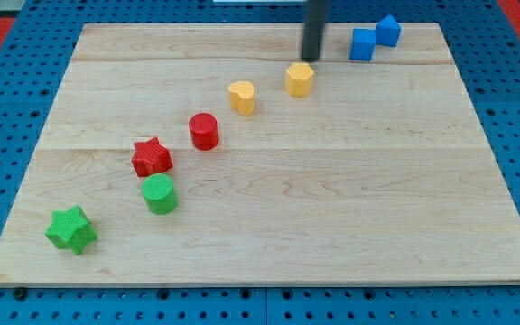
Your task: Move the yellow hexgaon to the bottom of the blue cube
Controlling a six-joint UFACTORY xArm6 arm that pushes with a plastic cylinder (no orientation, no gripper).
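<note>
Tip (311, 57) at 12 o'clock of yellow hexagon (300, 78), just above it — bare rod, no jaws to judge. Blue cube (362, 43) at 2 o'clock — apart.

**Lighting and picture quality**

Bright, even overhead light. Wooden board (269, 171): pale, faint sheen towards the view's top, no hard glare. Blocks: short, soft shadows at their bases. Rod (315, 27): slightly blurred. Focus elsewhere fair; edges undistorted.

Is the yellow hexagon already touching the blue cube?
No, the yellow hexagon stands apart from the blue cube, with bare board between them, and my tip is just above the hexagon.
</note>
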